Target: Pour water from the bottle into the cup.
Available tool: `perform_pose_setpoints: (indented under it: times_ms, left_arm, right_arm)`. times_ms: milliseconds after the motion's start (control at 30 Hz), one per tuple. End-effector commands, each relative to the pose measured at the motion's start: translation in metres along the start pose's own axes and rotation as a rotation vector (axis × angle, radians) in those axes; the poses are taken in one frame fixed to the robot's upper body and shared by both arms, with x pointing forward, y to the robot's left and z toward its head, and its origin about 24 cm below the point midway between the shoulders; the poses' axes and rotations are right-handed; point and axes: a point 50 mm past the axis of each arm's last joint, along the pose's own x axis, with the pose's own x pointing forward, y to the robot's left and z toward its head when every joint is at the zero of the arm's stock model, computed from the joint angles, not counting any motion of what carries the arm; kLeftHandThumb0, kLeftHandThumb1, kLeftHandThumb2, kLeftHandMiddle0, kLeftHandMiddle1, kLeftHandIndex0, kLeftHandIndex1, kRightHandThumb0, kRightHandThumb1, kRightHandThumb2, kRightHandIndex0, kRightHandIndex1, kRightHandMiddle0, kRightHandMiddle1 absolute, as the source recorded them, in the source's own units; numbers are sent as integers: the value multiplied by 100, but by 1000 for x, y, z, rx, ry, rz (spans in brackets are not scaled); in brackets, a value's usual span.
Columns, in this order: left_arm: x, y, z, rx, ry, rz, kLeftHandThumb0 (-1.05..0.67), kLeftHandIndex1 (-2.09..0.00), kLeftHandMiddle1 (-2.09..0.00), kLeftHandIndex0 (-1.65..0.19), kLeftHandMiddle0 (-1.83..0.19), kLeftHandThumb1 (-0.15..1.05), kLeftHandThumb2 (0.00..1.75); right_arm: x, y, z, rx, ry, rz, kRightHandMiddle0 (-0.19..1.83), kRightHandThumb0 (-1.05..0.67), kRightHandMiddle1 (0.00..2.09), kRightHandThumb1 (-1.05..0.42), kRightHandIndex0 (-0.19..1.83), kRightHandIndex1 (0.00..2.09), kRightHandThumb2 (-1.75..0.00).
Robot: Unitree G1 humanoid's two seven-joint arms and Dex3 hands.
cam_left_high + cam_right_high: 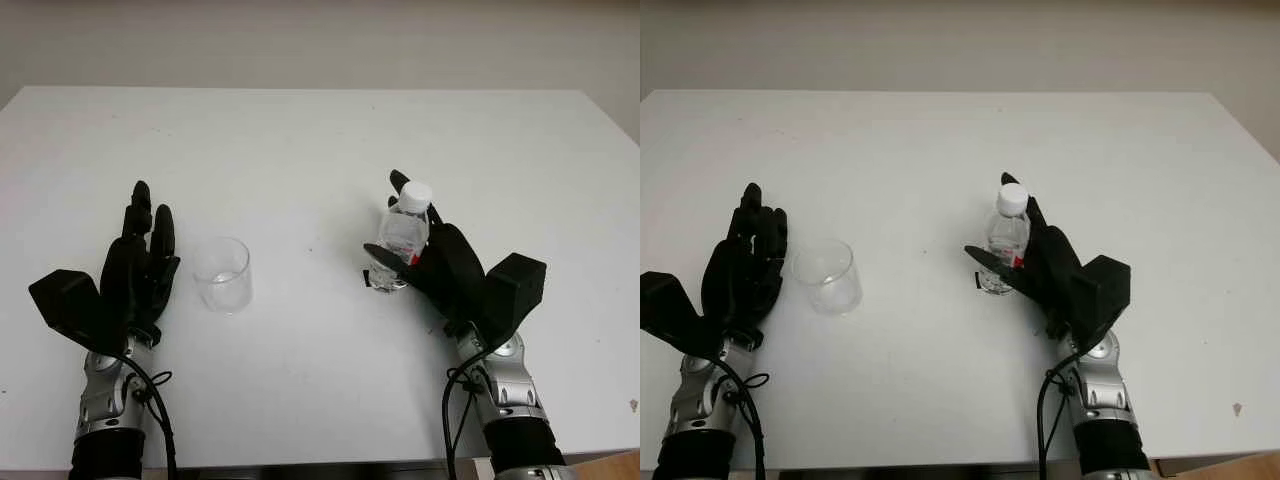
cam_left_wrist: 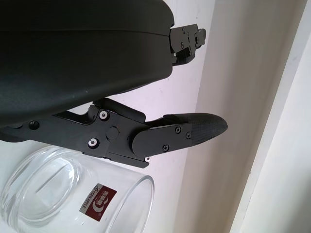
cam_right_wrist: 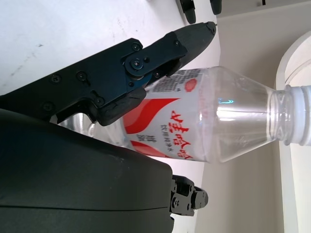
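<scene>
Your right hand is around the water bottle in the right-centre of the head view, fingers open around its labelled body while it stands upright on the white surface. The white cap looks to be still on, so judge that it must come off before any pouring. The bottle is small, thin clear plastic and seems only partly filled: expect it to be light, smooth, and ready to dent if you squeeze hard. Hold it on the label band around the middle, where the wall is straight, not on the tapering shoulder, where the fingers could slide.

The glass cup stands upright and empty in the left-centre of the head view, well apart from the bottle. It is rigid, slick and breakable, and light enough to skid or tip if knocked. Your left hand sits just beside it on its left, open and holding nothing; if you steady the cup, take it low on the wall.
</scene>
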Motion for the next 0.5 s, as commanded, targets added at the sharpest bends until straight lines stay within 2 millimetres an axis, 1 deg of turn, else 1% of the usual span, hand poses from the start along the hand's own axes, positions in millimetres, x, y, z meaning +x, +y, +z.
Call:
perform_pose_setpoints:
  times_ms: [0, 167, 233, 400, 467]
  left_arm:
    - [-4, 5, -4, 6, 22, 11, -62, -5, -5, 15, 13, 105, 52]
    - [-3, 5, -4, 9, 23, 9, -62, -5, -5, 15, 12, 105, 52]
    - [-3, 5, -4, 8, 22, 12, -62, -6, -6, 14, 12, 105, 52]
    - [-3, 4, -4, 9, 26, 6, -62, -5, -5, 15, 12, 105, 52]
    - [-2, 3, -4, 6, 25, 15, -62, -6, -6, 14, 12, 105, 52]
  right_arm:
    - [-5, -4, -1, -3, -10, -14, -19, -83, 1, -87, -19, 0, -5]
    - [-11, -6, -3, -13, -16, -22, -19, -88, 0, -88, -19, 0, -6]
    - [-12, -7, -3, -30, -20, -23, -19, -94, 0, -89, -19, 0, -6]
    - [-17, -8, 1, -142, -37, -20, -19, -103, 0, -92, -19, 0, -6]
    - [-18, -6, 4, -176, -60, -20, -19, -103, 0, -92, -19, 0, -6]
